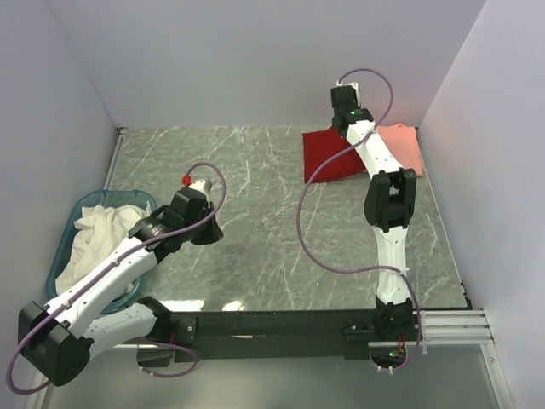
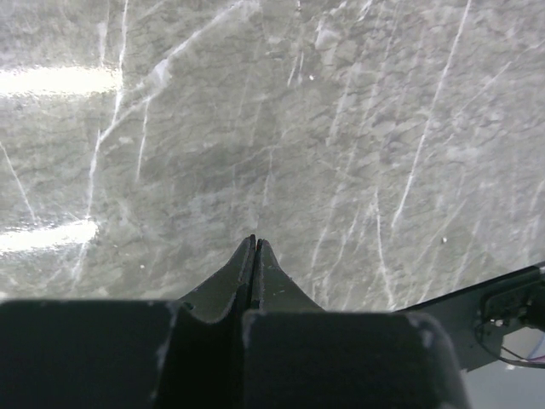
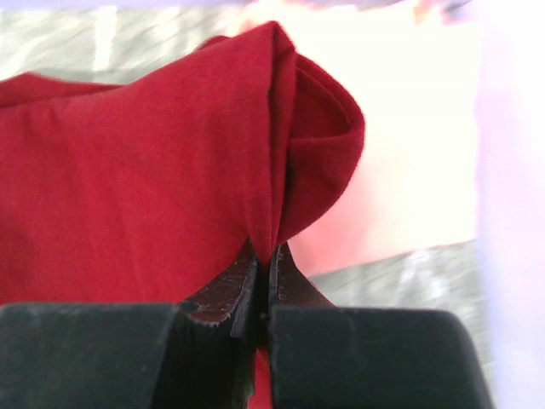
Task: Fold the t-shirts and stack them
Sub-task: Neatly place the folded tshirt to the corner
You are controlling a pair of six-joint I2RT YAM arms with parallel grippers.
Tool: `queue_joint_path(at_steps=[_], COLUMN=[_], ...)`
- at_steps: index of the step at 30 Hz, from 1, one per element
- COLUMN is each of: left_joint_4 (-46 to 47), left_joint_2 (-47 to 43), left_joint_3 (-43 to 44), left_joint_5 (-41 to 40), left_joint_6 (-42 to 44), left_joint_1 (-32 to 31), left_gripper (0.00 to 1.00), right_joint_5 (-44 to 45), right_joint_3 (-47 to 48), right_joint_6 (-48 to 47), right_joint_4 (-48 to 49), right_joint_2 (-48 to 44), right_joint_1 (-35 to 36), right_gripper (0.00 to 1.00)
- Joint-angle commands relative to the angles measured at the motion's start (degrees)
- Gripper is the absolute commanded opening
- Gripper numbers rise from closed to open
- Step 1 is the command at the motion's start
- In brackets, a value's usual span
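At the near edge, we note both arm bases on a dark rail. Just beyond it on the left, a blue basket [image 1: 78,207] holding white cloth [image 1: 100,232] sits against the left wall [image 1: 51,128]. The left arm crosses over the basket's right rim.

The left gripper [image 2: 255,244] hangs over the table [image 1: 255,247] right of the basket. Its jaws are pressed together with only a hairline seam between them, and they grip nothing. Only grey, white-veined marble lies below and ahead of it.

A broad stretch of table separates this gripper from the shirts, crossed only by the right arm's looping cable [image 1: 308,230].

In the far right corner, the red shirt [image 1: 328,158] lies folded, its left edge straight. The pink shirt [image 1: 407,146] lies just to its right, close to the right wall [image 1: 494,170]. The arm hides where the two meet, so we cannot tell whether they overlap.

The right gripper [image 3: 265,254] is pinching a raised fold of the red shirt. The cloth peaks above the fingertips and curls over to the right, with the pink shirt behind it.
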Motion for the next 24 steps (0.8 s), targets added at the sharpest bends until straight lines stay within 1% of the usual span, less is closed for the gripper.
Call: queue_joint_path(at_steps=[1,5,11,19,24], left_joint_4=[-0.2,0.3,1.3,1.6,1.6], left_joint_2=[0.8,2.7,3.9,3.0,3.0], left_joint_3=[2.6,2.6,1.3,0.9,1.0], left_joint_5=[-1.7,-2.5,-2.3,-4.6,-4.6], left_joint_6=[3.0,5.0,6.4,6.5,6.5], left_joint_1=[0.1,0.1,0.2,0.2,0.2], left_gripper=[0.01,0.01,0.01,0.01,0.01], right_joint_5=[5.8,6.4,4.7,4.0,5.3], right_joint_3=[4.7,6.1,6.2,6.5,5.5], right_joint_6=[-10.1,-14.9,-19.4,-23.0,-25.3], right_joint_4=[5.2,10.4,14.6,15.6,15.4], right_joint_2=[1.1,1.3,-0.3,-1.8,-3.1], right_joint_1=[-0.8,-1.7,-2.1,-3.5,-3.9], right_gripper=[0.0,0.0,0.0,0.0,0.0])
